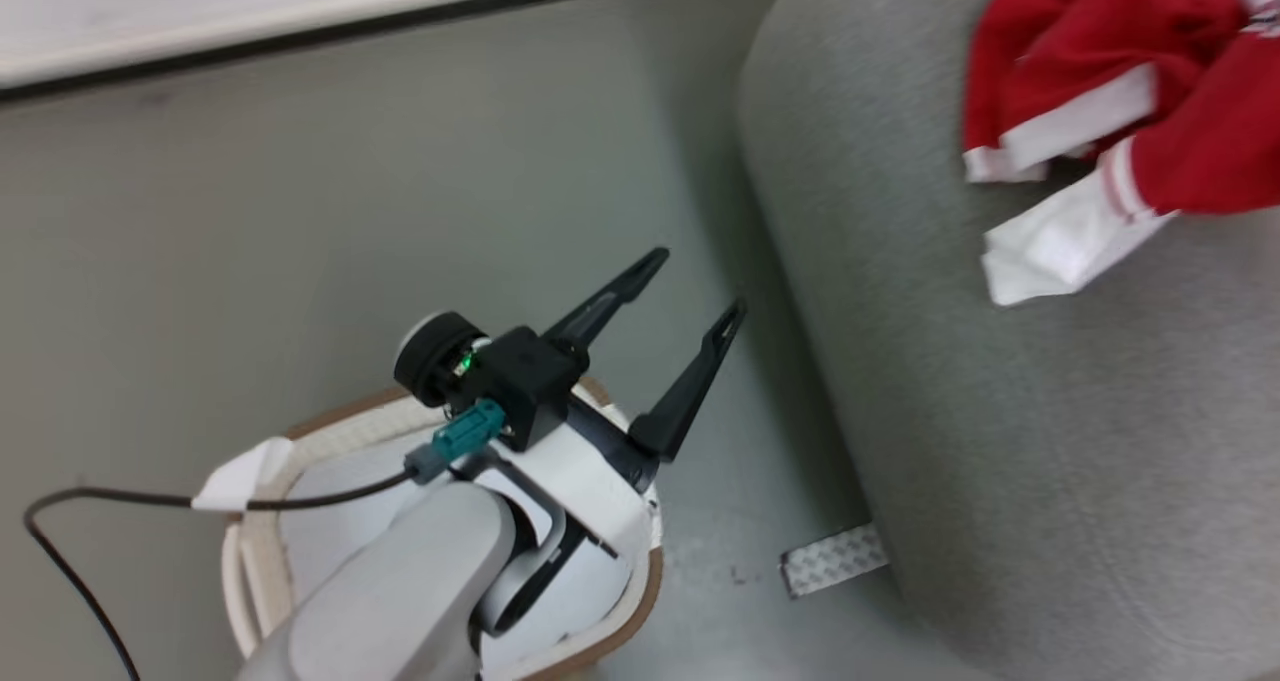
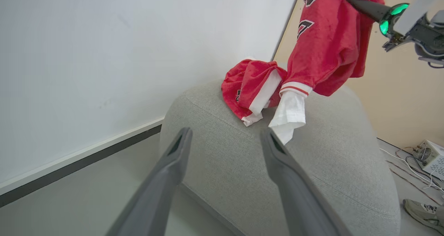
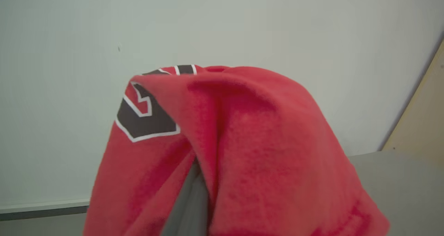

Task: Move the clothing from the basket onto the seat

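Your right gripper (image 2: pixel 362 5) is closed on the upper part of a soft red jersey with black-and-white lettering (image 2: pixel 326 45). It holds the jersey high, I judge, so the long cloth hangs free and its white lower end lands first. That end already touches the large light-grey upholstered seat (image 1: pixel 1000 441), just beside a crumpled red garment with a white band (image 2: pixel 248 87) that lies there. A release from here should drop the jersey next to it, well in from the rounded edge.

Your left gripper (image 1: pixel 697 283) is open with nothing between its fingers. It hovers over the small cream-white plastic basket with a brown rim (image 1: pixel 648 586), which stands on the floor close beside the seat, likely staged for another reach. Pale lining cloth (image 1: pixel 330 521) shows inside, and the arm hides the rest.
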Robot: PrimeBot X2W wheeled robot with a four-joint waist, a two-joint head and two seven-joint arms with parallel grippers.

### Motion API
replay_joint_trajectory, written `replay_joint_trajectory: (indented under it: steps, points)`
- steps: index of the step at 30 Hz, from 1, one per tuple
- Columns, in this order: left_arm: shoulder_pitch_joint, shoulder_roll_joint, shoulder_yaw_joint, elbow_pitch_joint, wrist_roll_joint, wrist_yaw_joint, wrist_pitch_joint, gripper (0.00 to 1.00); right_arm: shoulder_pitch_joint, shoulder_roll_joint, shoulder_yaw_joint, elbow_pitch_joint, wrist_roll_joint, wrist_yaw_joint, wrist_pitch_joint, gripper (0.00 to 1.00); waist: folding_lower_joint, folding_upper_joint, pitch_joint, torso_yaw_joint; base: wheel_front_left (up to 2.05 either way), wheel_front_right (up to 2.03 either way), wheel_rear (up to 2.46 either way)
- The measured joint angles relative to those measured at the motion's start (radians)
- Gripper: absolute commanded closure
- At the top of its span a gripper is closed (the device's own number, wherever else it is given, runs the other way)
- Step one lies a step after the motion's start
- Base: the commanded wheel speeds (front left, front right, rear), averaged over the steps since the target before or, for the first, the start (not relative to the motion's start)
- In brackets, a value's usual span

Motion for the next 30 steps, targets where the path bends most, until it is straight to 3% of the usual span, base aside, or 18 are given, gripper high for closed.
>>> replay_joint_trajectory:
  steps: [6,8,13,16,18,19,20,21,25,30]
  points:
    - [-0.044,-0.003,0.002,-0.008,0.012,0.005,0.002,0.00,-0.150,-0.101,0.038,0.241,0.019,0.000,0.091,1.00,0.0000,0.0000,0.101,0.092,0.00,0.00,0.00]
    - [-0.055,-0.010,0.000,-0.009,0.014,0.006,-0.001,0.00,-0.182,-0.123,0.064,0.329,0.021,0.000,0.172,1.00,-0.0001,0.0000,0.127,0.125,0.00,0.00,0.00]
    - [-0.065,-0.016,0.003,-0.001,0.018,0.010,-0.018,0.00,-0.219,-0.146,0.123,0.478,0.053,0.000,0.368,1.00,0.0000,0.0000,0.178,0.194,0.00,0.00,0.00]
    - [-0.065,-0.019,0.003,0.009,0.018,0.011,-0.027,0.00,-0.232,-0.152,0.137,0.502,0.064,0.000,0.376,0.98,0.0000,0.0000,0.192,0.219,0.00,0.00,0.00]
    - [-0.062,-0.018,0.006,0.019,0.017,0.014,-0.030,0.00,-0.232,-0.148,0.154,0.507,0.073,0.000,0.374,0.89,-0.0001,0.0000,0.187,0.222,0.00,0.00,0.00]
    - [-0.061,-0.018,0.008,0.022,0.017,0.017,-0.035,0.00,-0.232,-0.146,0.163,0.507,0.076,0.000,0.367,0.77,-0.0001,0.0000,0.182,0.220,0.00,0.00,0.00]
    - [-0.060,-0.017,0.009,0.025,0.015,0.017,-0.036,0.00,-0.232,-0.141,0.172,0.507,0.080,0.000,0.366,0.58,-0.0001,0.0000,0.175,0.217,0.00,0.00,0.00]
    - [-0.059,-0.017,0.009,0.029,0.014,0.017,-0.037,0.00,-0.232,-0.134,0.186,0.506,0.086,0.000,0.367,0.01,-0.0002,0.0000,0.166,0.212,0.00,0.00,0.00]
    - [-0.039,-0.016,0.006,0.047,0.006,0.017,-0.045,0.00,-0.220,-0.118,0.239,0.493,0.111,0.000,0.365,0.00,-0.0001,0.0000,0.121,0.195,0.00,0.00,0.00]
    - [0.005,-0.002,0.016,0.070,-0.016,0.020,-0.055,0.00,-0.158,-0.106,0.315,0.471,0.160,0.000,0.436,0.00,-0.0002,0.0000,0.033,0.172,0.00,0.00,0.00]
